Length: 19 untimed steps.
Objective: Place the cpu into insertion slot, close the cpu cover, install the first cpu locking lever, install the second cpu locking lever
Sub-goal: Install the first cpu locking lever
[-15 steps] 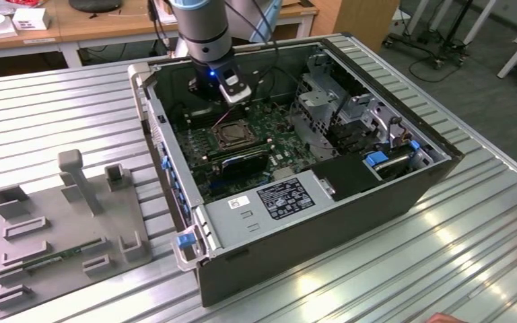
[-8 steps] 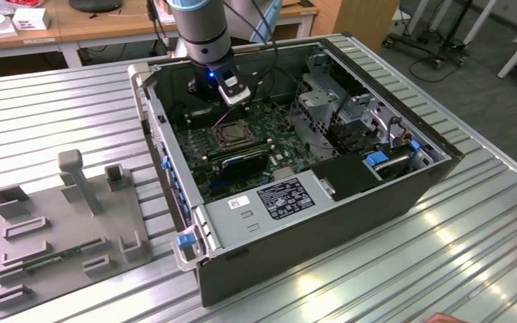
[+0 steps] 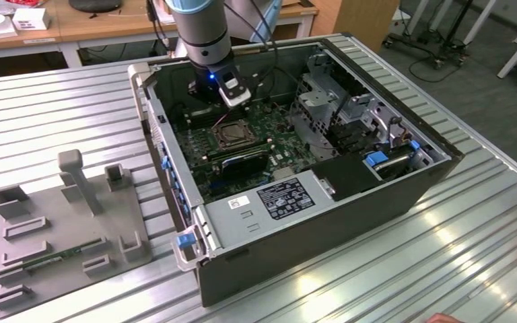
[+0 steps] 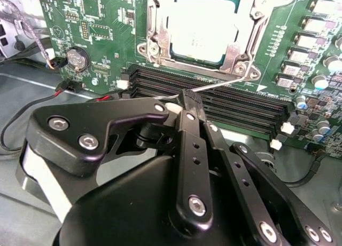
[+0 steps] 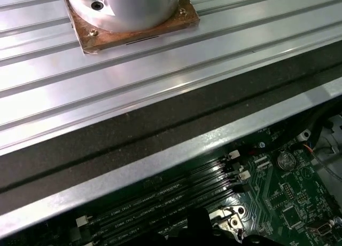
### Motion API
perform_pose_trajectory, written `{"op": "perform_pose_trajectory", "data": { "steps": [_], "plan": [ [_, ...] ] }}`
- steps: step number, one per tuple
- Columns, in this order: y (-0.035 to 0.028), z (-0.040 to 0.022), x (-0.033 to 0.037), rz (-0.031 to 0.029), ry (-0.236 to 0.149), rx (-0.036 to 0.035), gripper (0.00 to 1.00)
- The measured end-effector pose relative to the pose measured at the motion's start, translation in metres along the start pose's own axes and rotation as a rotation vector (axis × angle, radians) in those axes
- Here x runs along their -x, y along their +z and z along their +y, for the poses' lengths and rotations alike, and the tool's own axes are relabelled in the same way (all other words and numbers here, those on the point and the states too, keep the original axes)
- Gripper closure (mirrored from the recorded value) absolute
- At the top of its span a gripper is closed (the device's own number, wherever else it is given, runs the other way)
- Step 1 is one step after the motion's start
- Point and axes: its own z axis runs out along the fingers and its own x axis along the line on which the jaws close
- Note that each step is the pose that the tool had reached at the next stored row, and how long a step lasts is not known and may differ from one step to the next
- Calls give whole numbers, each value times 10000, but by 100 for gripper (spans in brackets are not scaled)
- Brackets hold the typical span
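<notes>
Fingertips of the black end effector (image 4: 183, 99) pinch shut on a thin silvery locking lever (image 4: 224, 83) in the second wrist view, just beside the pale square cpu (image 4: 199, 27) under its silvery metal-frame cpu cover (image 4: 236, 56). The exterior view adds the grey computer case (image 3: 330, 222), its walls close around the arm (image 3: 200, 30), on the ribbed aluminium table (image 3: 61, 114).

Ribbed aluminium table (image 3: 474, 269), long grooves running across the top, same grooved surface in the first wrist view (image 5: 224, 59). Open PC case (image 3: 357, 222) lying on its side around the middle, open face up. Grey fixture board (image 3: 61, 249) with upright posts and slots, flat on the table toward the exterior view's left, near the case, apart from it. Round arm base (image 5: 139, 3) on brown plate (image 5: 101, 40), bolts at the plate corners, near the case
</notes>
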Motion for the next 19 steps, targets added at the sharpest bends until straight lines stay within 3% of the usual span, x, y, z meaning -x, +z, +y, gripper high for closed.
{"op": "perform_pose_trajectory", "data": {
  "steps": [4, 8, 19],
  "plan": [
    [7, -1, -1, -1, 2, 11, 90],
    [16, -5, -3, 17, 23, 91, 90],
    [59, -19, -11, 20, 25, 97, 90]
  ]
}}
